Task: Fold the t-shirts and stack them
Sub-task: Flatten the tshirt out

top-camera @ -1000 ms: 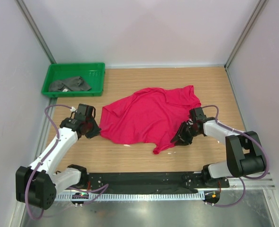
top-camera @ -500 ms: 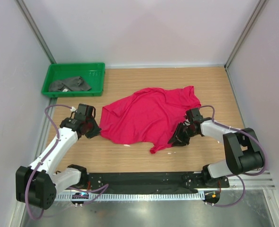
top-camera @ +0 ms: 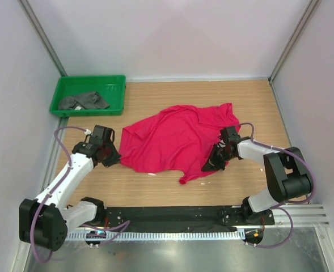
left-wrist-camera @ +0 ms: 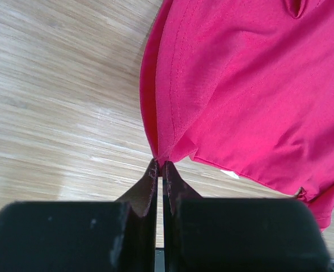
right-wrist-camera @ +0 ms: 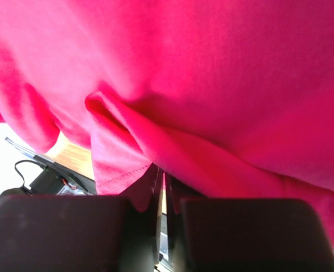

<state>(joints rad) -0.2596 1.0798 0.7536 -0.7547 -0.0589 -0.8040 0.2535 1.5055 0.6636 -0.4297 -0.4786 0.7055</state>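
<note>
T-shirt [left-wrist-camera: 240, 85] corner pinched in left end effector [left-wrist-camera: 160, 164].

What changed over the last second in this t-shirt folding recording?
The right tool slid left along the table, deeper into the near right edge of the red t-shirt, and closed on a fold of it. The left tool stayed shut on the shirt's left edge; the grey t-shirt still lies in the green tray.
</note>
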